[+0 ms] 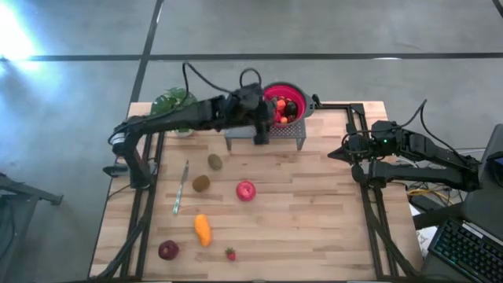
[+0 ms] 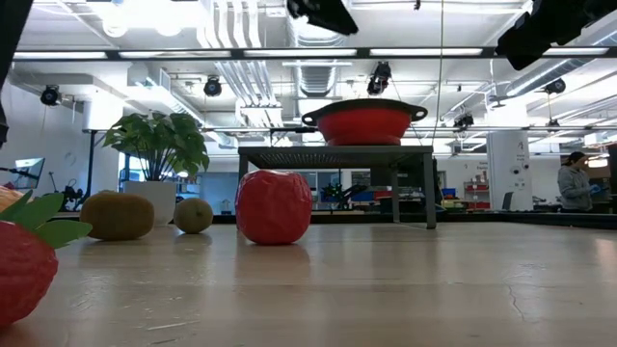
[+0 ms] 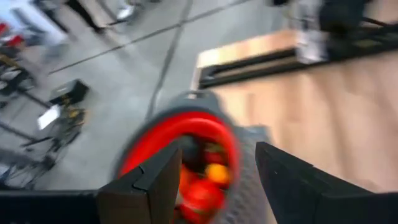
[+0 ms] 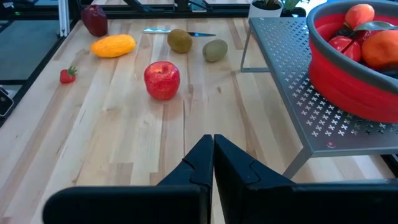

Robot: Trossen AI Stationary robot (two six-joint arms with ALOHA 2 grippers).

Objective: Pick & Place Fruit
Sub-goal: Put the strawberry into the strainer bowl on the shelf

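Note:
A red apple (image 1: 246, 190), two brown kiwis (image 1: 214, 162) (image 1: 201, 183), a long orange piece (image 1: 203, 229), a dark-red round fruit (image 1: 168, 250) and a small strawberry (image 1: 230, 254) lie on the wooden table. A red colander (image 1: 284, 104) holding several fruits stands on a grey perforated metal stand (image 1: 267, 140) at the far edge. My left gripper (image 3: 219, 155) is open and empty, above the stand next to the colander (image 3: 186, 134). My right gripper (image 4: 213, 149) is shut and empty at the table's right side (image 1: 346, 151).
A knife (image 1: 181, 189) lies left of the kiwis. A leafy potted plant (image 1: 174, 102) stands at the far left corner. Bare wood lies between the apple and my right gripper. In the low view, a person (image 2: 576, 183) stands in the room far behind.

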